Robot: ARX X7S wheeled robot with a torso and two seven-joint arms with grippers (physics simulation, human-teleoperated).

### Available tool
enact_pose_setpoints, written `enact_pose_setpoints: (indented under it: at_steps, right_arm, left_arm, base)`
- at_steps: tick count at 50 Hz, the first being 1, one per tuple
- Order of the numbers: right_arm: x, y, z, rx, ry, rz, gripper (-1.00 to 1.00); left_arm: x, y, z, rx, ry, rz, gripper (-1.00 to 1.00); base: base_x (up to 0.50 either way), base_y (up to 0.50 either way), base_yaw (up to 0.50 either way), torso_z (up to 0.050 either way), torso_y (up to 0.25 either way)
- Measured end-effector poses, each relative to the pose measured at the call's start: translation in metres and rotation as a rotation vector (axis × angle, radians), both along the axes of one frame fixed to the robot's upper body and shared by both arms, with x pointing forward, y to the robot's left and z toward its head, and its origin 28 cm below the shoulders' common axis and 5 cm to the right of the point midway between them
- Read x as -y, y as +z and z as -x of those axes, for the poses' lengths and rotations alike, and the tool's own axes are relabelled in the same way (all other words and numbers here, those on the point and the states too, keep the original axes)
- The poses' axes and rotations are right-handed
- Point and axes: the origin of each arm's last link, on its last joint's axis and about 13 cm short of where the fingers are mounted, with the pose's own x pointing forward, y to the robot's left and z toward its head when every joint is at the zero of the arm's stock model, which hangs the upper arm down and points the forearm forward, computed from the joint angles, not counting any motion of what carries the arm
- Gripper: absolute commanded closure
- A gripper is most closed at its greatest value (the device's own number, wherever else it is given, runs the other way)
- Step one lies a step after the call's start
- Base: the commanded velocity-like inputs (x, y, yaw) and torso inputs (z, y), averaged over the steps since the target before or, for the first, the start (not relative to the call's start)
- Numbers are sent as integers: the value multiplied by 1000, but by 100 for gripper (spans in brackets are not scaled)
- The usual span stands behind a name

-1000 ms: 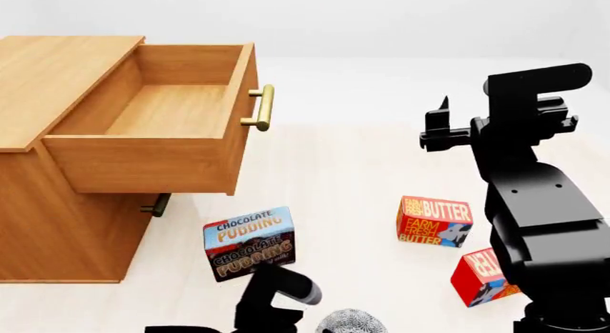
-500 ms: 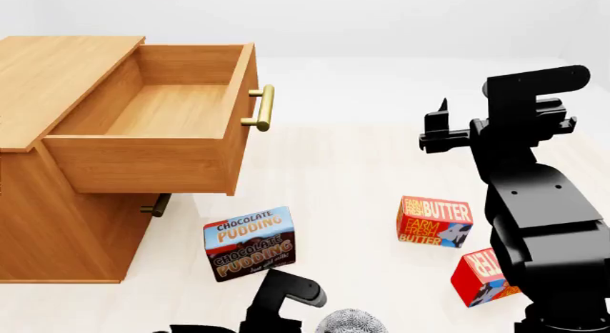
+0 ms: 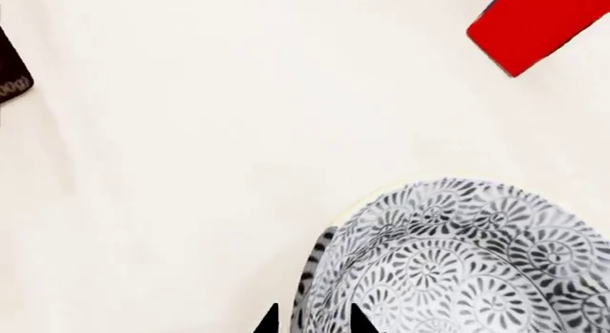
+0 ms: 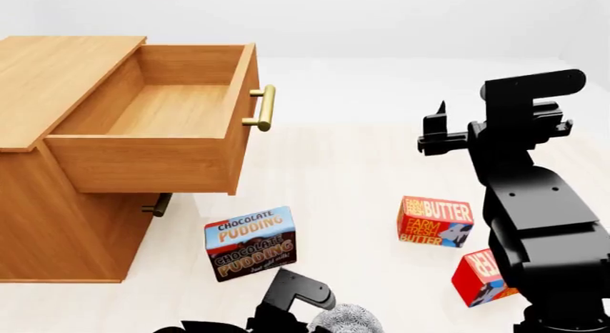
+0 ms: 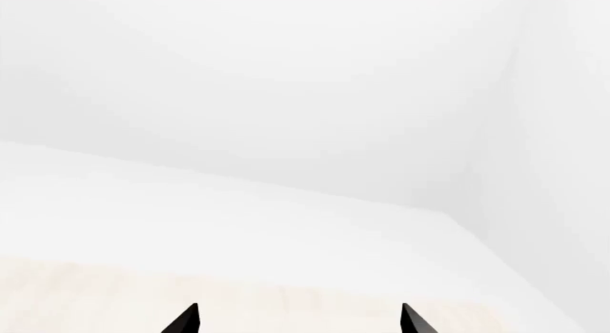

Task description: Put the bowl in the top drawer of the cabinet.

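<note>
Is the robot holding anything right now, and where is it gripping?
The left gripper straddles the bowl rim; whether it grips cannot be told. The right gripper holds nothing.

The top drawer (image 4: 157, 126) of the cabinet (image 4: 57, 204) stands pulled out, nothing inside. Chocolate pudding box (image 4: 250, 242) sits on the floor below it, butter box (image 4: 435, 221) to its right. The bowl (image 4: 345, 320) peeks at the bottom edge beside the left arm (image 4: 291, 297).

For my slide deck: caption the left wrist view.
Left gripper straddling the rim of the patterned bowl on the pale floor, red box beyond.
</note>
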Motion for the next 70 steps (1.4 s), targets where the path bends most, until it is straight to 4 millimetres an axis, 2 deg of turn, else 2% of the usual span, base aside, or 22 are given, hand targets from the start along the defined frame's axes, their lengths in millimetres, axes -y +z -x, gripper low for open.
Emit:
enact_pose_setpoints:
  at_steps: [13,22,37,70]
  right_arm:
    - [0,-1,0,0,1,-6,-100]
    - [0,-1,2,1,0,-8,-100]
    - [1,1,4,6,-5,-9,-100]
    - [5,0,7,6,-15,-20,-100]
  left_arm:
    - [4,-2,7,48,-63,60,100]
    - [0,11,16,40,-43,144,100]
    - [-18,54,11,109,62,254,100]
    - [-52,171,-5,387,199,372,100]
  base:
    - [0,0,0,0,0]
    - [0,0,0,0,0]
    - [0,0,0,0,0]
    - [0,0,0,0,0]
